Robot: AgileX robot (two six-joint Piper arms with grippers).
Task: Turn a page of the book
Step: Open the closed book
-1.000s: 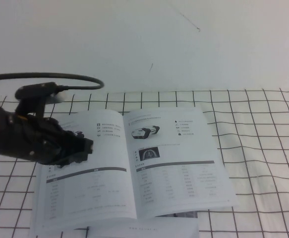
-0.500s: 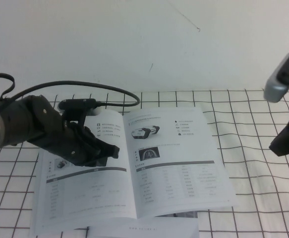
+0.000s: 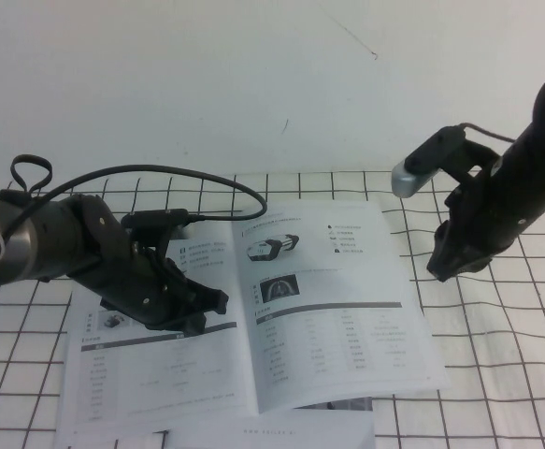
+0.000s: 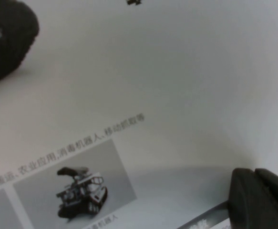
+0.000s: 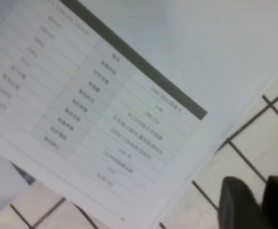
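The table is covered with a white cloth with a black grid. The book lies open and flat on it, a little left of the middle, near the near edge. The page on the right side of the book lies flat, with a vehicle photo, a grey bar and a table of text.

The left gripper is low over the left page of the book, near the spine; I cannot tell if its fingers are apart or together. The right gripper hangs just beside the right edge of the book, over the cloth. Its fingers look close together, holding nothing.
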